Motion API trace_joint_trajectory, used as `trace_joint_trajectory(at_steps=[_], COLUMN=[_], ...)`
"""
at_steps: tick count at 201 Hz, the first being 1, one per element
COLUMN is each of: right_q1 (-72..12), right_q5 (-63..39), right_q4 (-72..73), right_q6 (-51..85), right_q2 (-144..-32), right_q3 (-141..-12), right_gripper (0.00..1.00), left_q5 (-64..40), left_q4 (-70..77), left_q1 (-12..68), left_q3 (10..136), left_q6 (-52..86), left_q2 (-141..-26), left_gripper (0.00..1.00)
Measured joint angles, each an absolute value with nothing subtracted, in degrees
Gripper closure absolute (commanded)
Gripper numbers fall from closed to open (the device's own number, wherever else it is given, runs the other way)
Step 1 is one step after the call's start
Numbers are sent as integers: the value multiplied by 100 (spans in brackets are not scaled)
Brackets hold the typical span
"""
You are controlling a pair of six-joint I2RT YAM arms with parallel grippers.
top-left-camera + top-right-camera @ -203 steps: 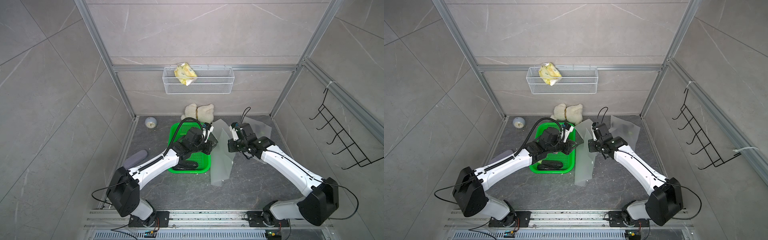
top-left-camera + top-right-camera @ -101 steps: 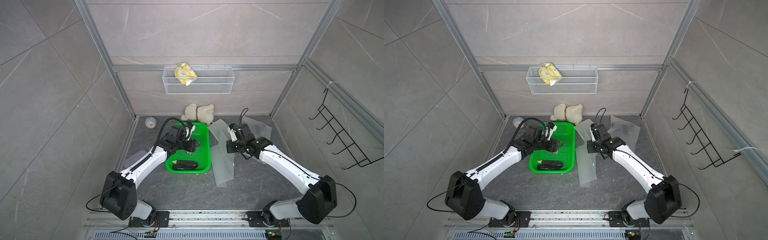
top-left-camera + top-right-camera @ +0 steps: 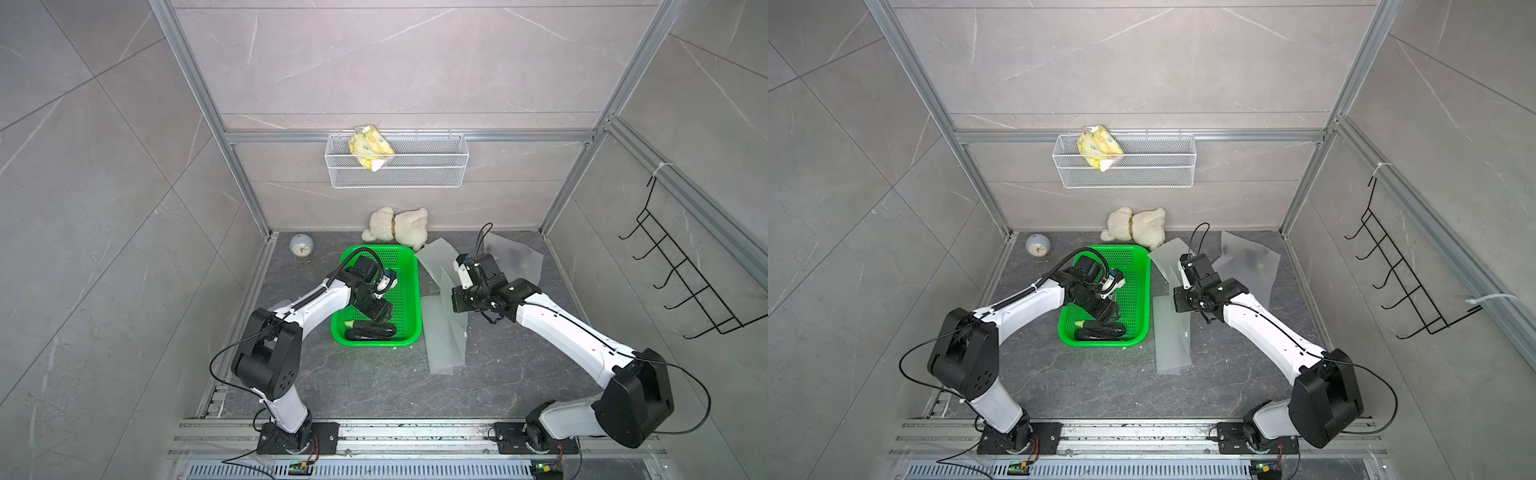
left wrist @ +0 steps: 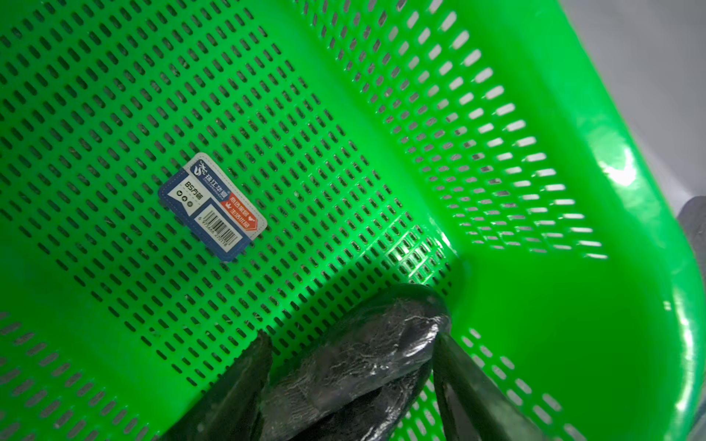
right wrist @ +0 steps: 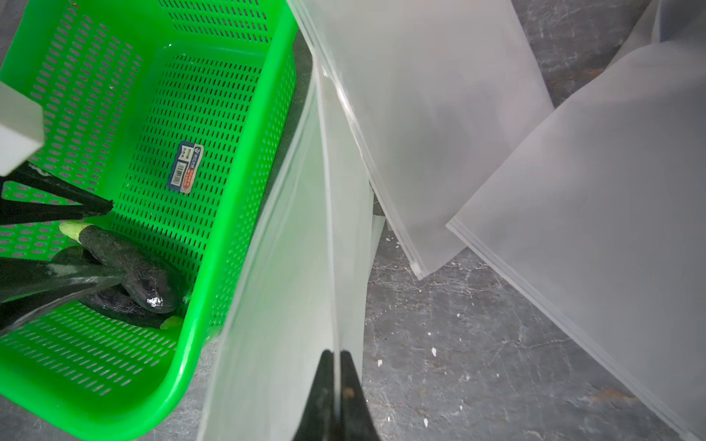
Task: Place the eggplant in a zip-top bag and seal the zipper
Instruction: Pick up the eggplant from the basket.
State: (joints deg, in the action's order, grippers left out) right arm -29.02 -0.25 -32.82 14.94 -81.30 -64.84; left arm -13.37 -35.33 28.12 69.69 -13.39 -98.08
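The left gripper (image 4: 351, 343) reaches into the near end of a green basket (image 3: 378, 248), jaws wide on either side of a dark eggplant (image 5: 130, 267) lying there, not yet gripping. Just right of the basket, the right gripper (image 5: 335, 355) pinches the edge of a frosted zip-top bag (image 5: 290, 248), holding that edge lifted. This looks like the pickup step: next the left jaws must close and lift the eggplant toward the bag.

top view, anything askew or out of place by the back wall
The yellow packet sits tilted in the wire basket. Below it, the plush toy lies on its side.
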Motion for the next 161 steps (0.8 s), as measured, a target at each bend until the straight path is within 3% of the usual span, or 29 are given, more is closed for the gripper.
trace_joint_trajectory(at_steps=[161], right_q1=[-2902], right_q5=[-180], right_q4=[-3096], right_q6=[1474], right_q2=[-8208], right_q3=[-6396], right_gripper=[100], left_q5=[-1341], left_q4=[-3553], left_q1=[2659], left_q3=[6980], left_q6=[-1811], left_q2=[-10641], left_gripper=[30])
